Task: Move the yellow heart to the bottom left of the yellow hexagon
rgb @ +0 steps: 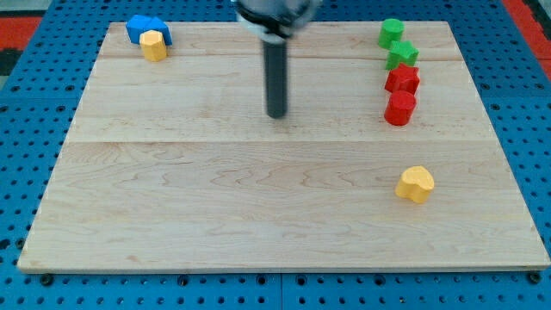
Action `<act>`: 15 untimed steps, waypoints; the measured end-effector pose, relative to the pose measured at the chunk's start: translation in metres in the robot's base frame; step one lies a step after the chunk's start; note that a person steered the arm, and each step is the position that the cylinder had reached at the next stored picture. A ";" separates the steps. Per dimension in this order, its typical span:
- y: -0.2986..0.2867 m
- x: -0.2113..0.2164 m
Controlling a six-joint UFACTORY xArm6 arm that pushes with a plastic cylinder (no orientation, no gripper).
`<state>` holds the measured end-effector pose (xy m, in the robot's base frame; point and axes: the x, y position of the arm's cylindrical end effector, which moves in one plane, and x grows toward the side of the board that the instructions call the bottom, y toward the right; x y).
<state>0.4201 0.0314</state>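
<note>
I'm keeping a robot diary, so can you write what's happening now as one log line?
tip: upper middle, touching no block | yellow heart: lower right, alone | yellow hexagon: top left, against blue block | move: under way

Looks like a robotics lab bench to me: a pale wooden board (258, 215) made of joined planks sits on a blue perforated metal base plate (26, 86), the kind with regular mounting holes. Red patch (529, 17) at the view's top right, possibly floor matting, too cropped to tell.

Open board (215, 198) between corner clusters
</note>
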 end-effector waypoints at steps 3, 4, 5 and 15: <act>0.260 0.117; 0.263 0.159; 0.198 0.146; -0.042 0.023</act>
<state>0.4435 -0.0107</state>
